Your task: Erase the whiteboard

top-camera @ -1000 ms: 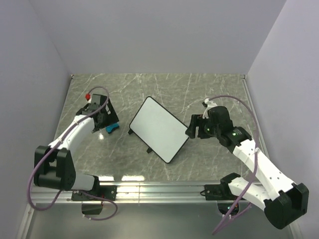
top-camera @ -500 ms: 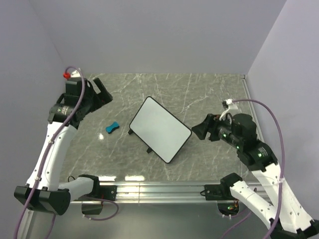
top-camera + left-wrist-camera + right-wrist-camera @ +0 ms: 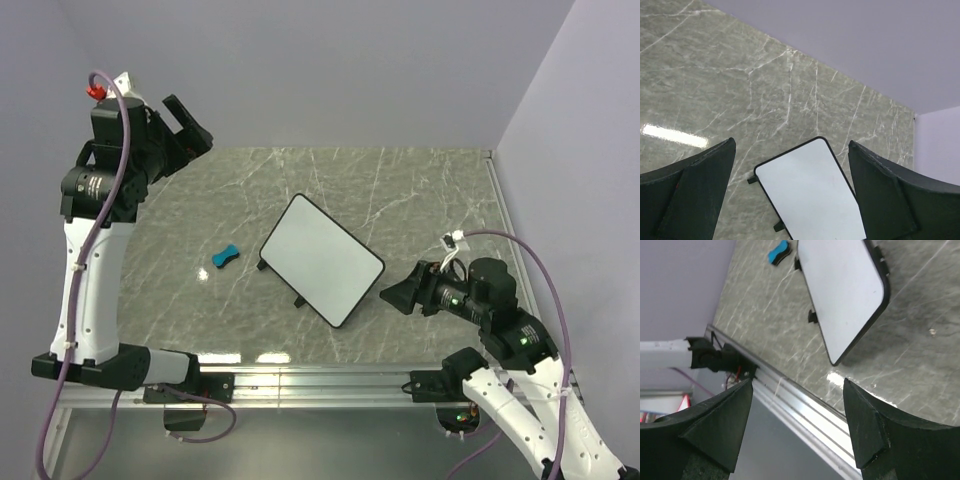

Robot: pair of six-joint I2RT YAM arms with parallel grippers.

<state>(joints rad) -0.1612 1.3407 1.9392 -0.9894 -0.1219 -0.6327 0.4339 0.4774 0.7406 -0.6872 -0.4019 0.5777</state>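
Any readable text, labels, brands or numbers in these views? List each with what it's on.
No text can be read in any view.
whiteboard: blank white face, no writing or logo.
blue eraser: no marking shows; too small to tell.
left arm, right arm: no legible label or number.

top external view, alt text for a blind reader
A blank whiteboard lies askew on the table, a blue eraser just left of it. The left fingers hang open high at far left; the right fingers hover lower near the board's right corner.
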